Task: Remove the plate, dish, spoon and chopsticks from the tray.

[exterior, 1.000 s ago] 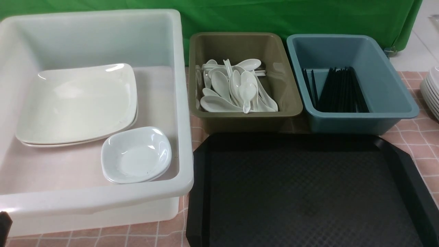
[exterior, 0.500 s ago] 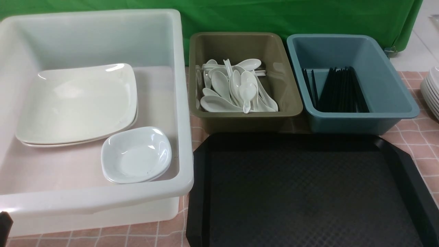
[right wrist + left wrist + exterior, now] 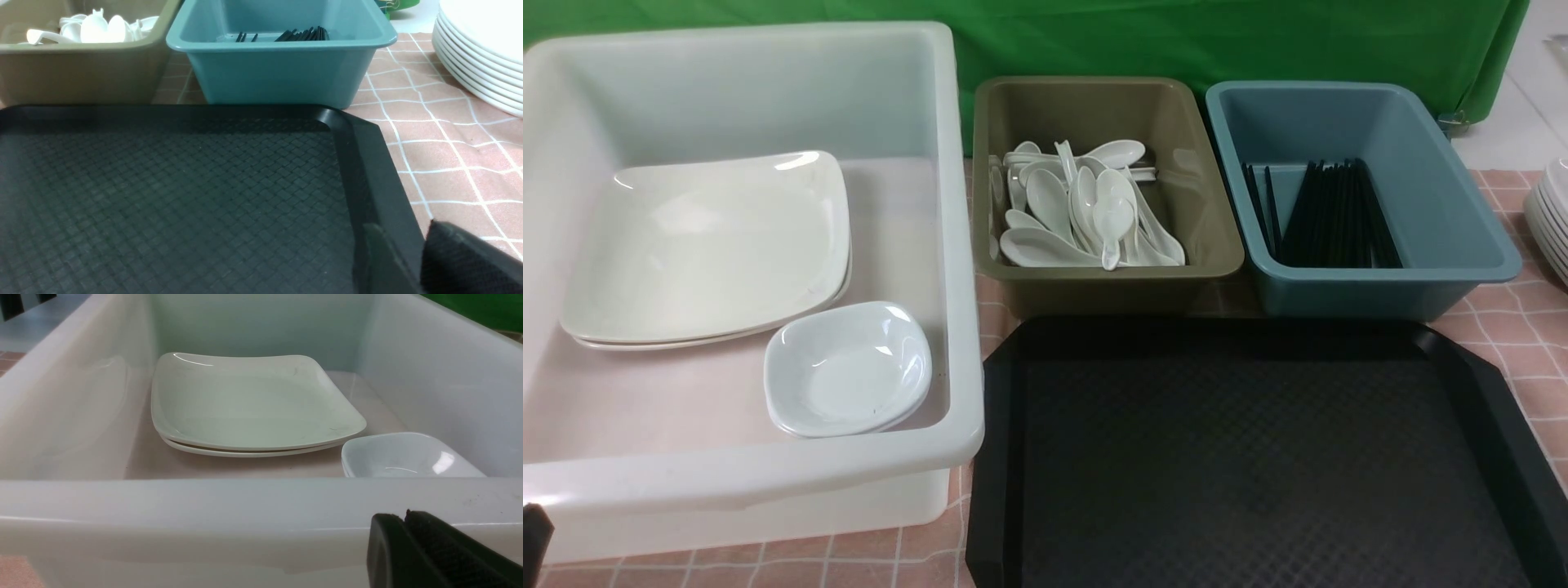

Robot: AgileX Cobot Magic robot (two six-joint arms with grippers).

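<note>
Front view, black diamond-textured tray w/ raised rim, left hand clenched, right hand unclear

The black tray is seen lying on a pink checked cloth, its diamond-textured surface bare. Behind its far rim a teal bin holding black chopsticks is set beside an olive bin of white spoons, and a stack of white plates is placed near the teal bin. Only part of the right gripper's fingers is caught at the corner, seemingly just over the tray's rim.
</note>
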